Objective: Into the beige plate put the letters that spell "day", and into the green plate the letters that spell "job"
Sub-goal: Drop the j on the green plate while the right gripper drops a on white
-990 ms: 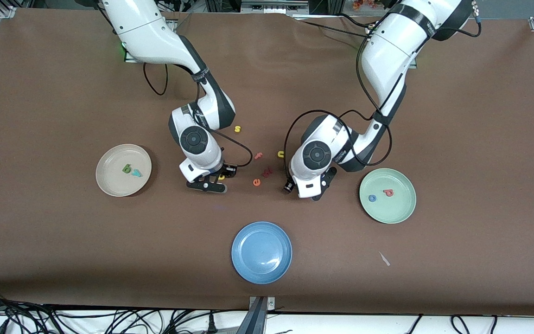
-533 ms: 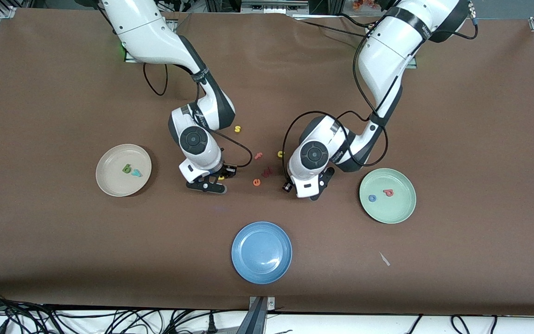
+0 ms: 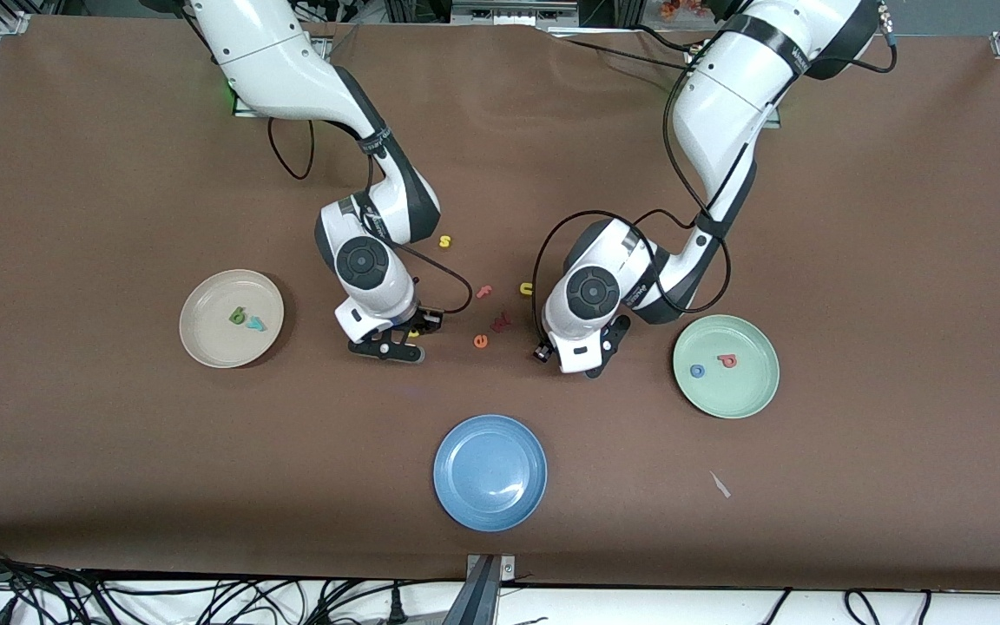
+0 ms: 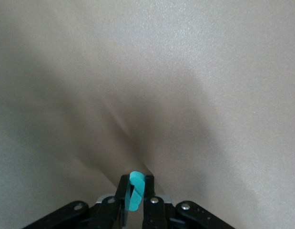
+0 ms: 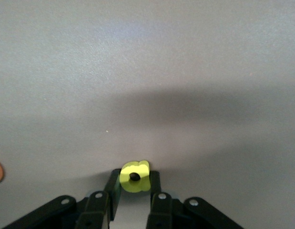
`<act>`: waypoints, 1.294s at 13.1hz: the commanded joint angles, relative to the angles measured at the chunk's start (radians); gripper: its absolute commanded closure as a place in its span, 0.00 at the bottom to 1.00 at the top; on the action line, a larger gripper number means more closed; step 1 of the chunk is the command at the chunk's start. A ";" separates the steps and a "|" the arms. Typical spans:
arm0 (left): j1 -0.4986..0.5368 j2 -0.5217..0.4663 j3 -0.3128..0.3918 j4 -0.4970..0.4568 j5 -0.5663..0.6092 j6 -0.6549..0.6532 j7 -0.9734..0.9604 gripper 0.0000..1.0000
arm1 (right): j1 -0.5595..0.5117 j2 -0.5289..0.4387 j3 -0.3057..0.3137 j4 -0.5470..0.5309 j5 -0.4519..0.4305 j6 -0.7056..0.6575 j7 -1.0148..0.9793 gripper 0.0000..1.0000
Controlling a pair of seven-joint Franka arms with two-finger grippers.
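Jaws of both grippers are closed on small foam letters. Left gripper (image 4: 134, 202) pinches the teal "j" (image 4: 134, 191), letter standing on edge with its long axis running out from the fingertips, thin side toward the wrist camera; brown surface (image 3: 856, 217) is bare under it. Left gripper (image 3: 591, 358) sits low between the loose-letter cluster and the green plate (image 3: 747, 404).

Right gripper (image 5: 134, 191) clamps the yellow "a" (image 5: 134, 176), bowl hole facing the wrist camera, letter roughly upright between the fingers. In the front view the right gripper (image 3: 391, 343) is mostly hidden under its wrist, with a bit of yellow showing at the jaws, between the beige plate (image 3: 205, 347) and the cluster.

Beige plate, toward the right arm's end, holds the dark green stem-and-bowl letter (image 3: 238, 316) and the teal "y" (image 3: 255, 325), touching or nearly so. Green plate, toward the left arm's end, holds the blue "o" (image 3: 697, 371) and the pinkish-red stem-and-bowl letter (image 3: 728, 360), just apart.

Loose between the arms: yellow "s" (image 3: 444, 241), pink "f" (image 3: 484, 292), yellow "u" (image 3: 526, 288), a dark red letter (image 3: 501, 322), orange "e" (image 3: 481, 341). Blue plate (image 3: 465, 503) lies nearest the front camera, well apart from both grippers. Open surface runs from each gripper to its plate.
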 commanded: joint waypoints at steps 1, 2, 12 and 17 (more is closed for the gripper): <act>-0.008 -0.001 0.008 0.002 0.016 -0.003 -0.016 1.00 | -0.002 -0.008 -0.007 0.043 0.017 -0.048 -0.011 0.80; -0.003 -0.008 0.011 0.007 0.017 -0.011 -0.009 1.00 | -0.002 -0.028 -0.020 0.040 0.016 -0.077 -0.015 0.82; 0.180 -0.176 0.034 0.019 0.096 -0.242 0.608 1.00 | -0.002 -0.389 -0.175 -0.490 0.000 0.091 -0.385 0.85; 0.311 -0.175 0.034 -0.036 0.094 -0.262 1.053 1.00 | -0.004 -0.409 -0.331 -0.553 0.008 0.128 -0.664 0.85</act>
